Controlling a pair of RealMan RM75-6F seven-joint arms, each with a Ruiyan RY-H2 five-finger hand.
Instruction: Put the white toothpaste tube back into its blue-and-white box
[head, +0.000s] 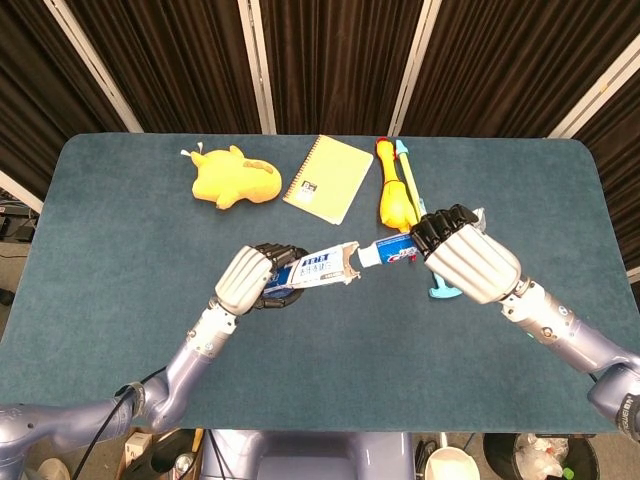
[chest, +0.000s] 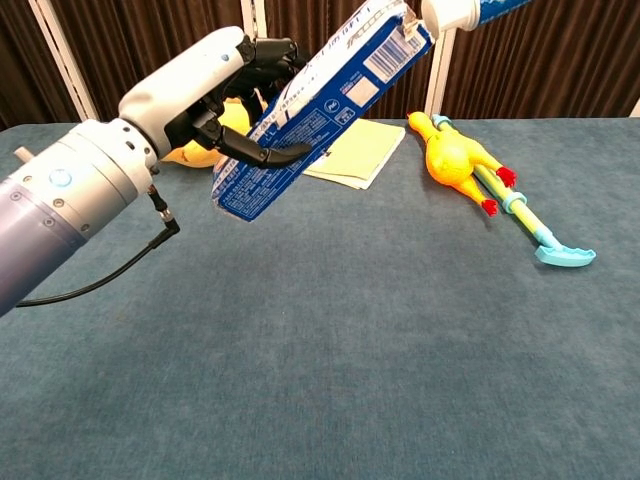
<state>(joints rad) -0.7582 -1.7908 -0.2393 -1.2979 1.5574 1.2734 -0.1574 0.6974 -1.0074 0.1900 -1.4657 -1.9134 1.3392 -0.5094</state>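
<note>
The blue table (head: 120, 300) spread wide under both arms, with broad bare cloth along its near side and at both ends. Above its middle, the left hand (head: 245, 280) grasped the blue-and-white box (head: 315, 271) around its left half, fingers wrapped under it; in the chest view the box tilted up to the right, its torn open flaps at the top. The right hand (head: 462, 258) was clenched around the white toothpaste tube (head: 392, 251), whose cap end pointed left and sat just at the open mouth of the box. Whether the cap had passed inside the flaps could not be told from either view; most of the tube lay outside the box.

On the far half of the table lay a yellow plush toy (head: 236, 178) to the left, a yellow notebook (head: 327, 179) beside it, and a rubber chicken (head: 392, 189) to the right, touching a light-blue stick (head: 426, 235) that ran toward the near side and passed beneath the right hand. These things lay well apart from the held box.
</note>
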